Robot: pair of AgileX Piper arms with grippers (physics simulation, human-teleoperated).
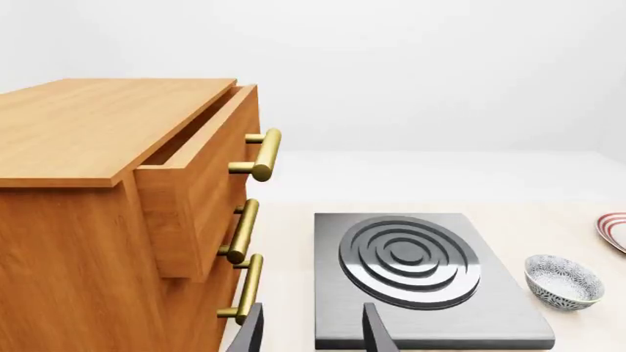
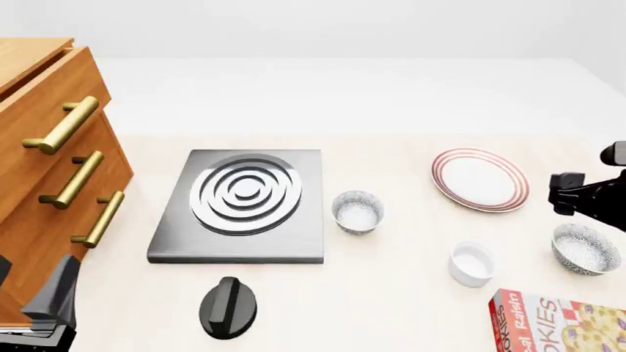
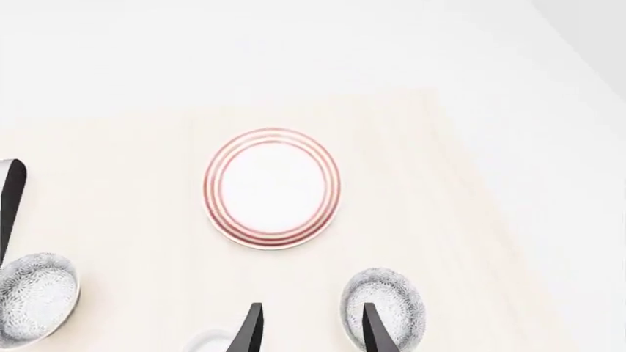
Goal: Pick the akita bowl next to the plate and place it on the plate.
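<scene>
The plate (image 2: 479,180), white with thin red rings, lies right of the table's middle; it also shows in the right wrist view (image 3: 272,187). The akita bowl (image 2: 585,249), speckled outside and white inside, sits upright on the table to the plate's near right. My right gripper (image 2: 572,196) hangs above the table between plate and bowl. In its wrist view the right gripper (image 3: 311,334) is open and empty, with the bowl (image 3: 383,308) beside one fingertip. My left gripper (image 1: 313,336) stays open and empty by the cabinet at the near left (image 2: 54,301).
A look-alike speckled bowl (image 2: 357,211) stands beside the grey stove plate (image 2: 242,204). A white cup (image 2: 471,262) and a cookie box (image 2: 558,323) are near the front right. A black knob (image 2: 228,306) sits in front of the stove. A wooden cabinet (image 2: 49,169) with its top drawer ajar fills the left.
</scene>
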